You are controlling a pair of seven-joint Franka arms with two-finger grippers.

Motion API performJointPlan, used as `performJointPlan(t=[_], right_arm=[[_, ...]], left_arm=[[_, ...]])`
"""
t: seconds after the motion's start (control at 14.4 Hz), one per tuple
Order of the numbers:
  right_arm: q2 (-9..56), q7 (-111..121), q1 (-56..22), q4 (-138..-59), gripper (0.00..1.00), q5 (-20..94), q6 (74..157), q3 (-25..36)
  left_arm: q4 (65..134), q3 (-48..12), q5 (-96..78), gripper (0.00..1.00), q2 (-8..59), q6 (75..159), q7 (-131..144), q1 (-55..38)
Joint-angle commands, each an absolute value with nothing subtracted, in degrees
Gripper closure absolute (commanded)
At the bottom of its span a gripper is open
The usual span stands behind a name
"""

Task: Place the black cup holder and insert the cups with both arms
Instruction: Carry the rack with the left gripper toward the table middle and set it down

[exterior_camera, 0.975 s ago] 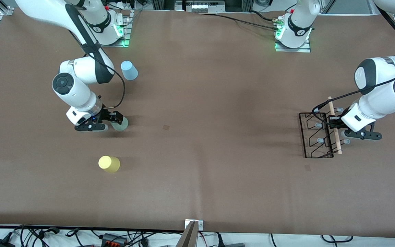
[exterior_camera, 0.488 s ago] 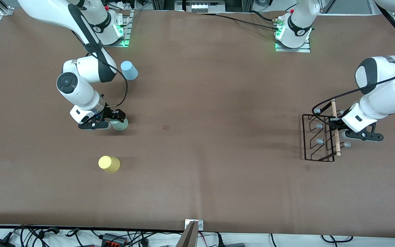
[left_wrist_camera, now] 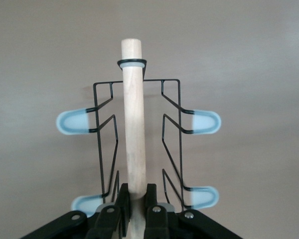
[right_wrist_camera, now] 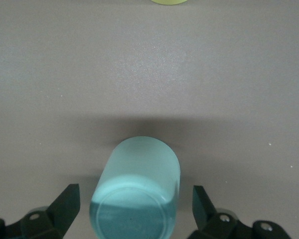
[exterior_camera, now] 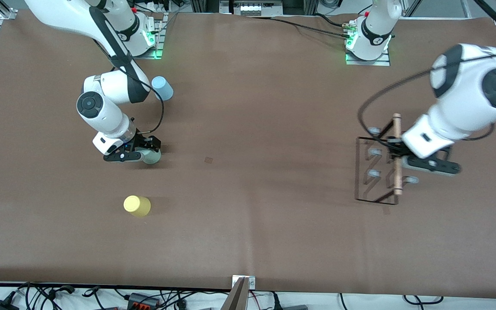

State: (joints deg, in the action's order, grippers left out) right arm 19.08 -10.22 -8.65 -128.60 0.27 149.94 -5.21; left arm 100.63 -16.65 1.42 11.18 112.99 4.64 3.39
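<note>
My left gripper (left_wrist_camera: 134,209) is clamped on the black cup holder's (exterior_camera: 375,170) rod, rack lifted. My right gripper (right_wrist_camera: 134,209) is spread around the pale green cup (right_wrist_camera: 137,191).

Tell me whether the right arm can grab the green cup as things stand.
Probably yes. The right gripper is open with a finger on each side of the green cup, nothing between them. The yellow cup stands clear, nearer the camera.
</note>
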Motion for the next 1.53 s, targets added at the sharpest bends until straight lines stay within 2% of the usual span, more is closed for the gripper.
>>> performJointPlan(t=[0.0,0.07,0.21,0.35,0.49,0.56,0.63,1.05,1.46], right_arm=[[18.8,-10.7,-9.0,-129.5,0.0,0.4,151.3,-5.1],[18.8,-10.7,-9.0,-129.5,0.01,0.4,151.3,-5.1],[18.8,-10.7,-9.0,-129.4,0.16,0.4,151.3,-5.1],[18.8,-10.6,-9.0,-129.3,0.36,0.4,151.3,-5.1],[18.8,-10.5,-9.0,-129.2,0.66,0.4,151.1,-5.1],[18.8,-10.5,-9.0,-129.2,0.77,0.4,151.1,-5.1],[18.8,-10.5,-9.0,-129.1,0.82,0.4,151.0,-5.1],[18.3,-10.1,-9.0,-128.8,0.85,0.4,150.6,-5.1],[13.6,-10.0,-8.5,-123.2,0.85,0.2,138.9,-5.0]], left_arm=[[99.1,-22.4,1.5,0.92,12.0,111.8,12.7,3.6],[98.7,-24.4,1.5,0.92,12.8,111.9,16.0,3.3],[97.5,-26.4,1.5,0.92,14.5,112.0,21.9,0.3],[95.8,-26.4,1.5,0.92,17.2,112.1,28.0,-4.6],[92.0,-26.2,2.3,0.92,21.9,112.2,35.7,-10.7],[90.5,-26.1,2.5,0.93,23.9,112.2,37.8,-12.8],[89.8,-26.2,3.5,0.93,24.7,112.3,38.7,-14.2],[90.0,-26.1,7.7,0.93,27.6,115.2,45.9,-19.2],[90.0,-26.1,10.5,0.93,30.3,119.2,49.0,-20.8]])
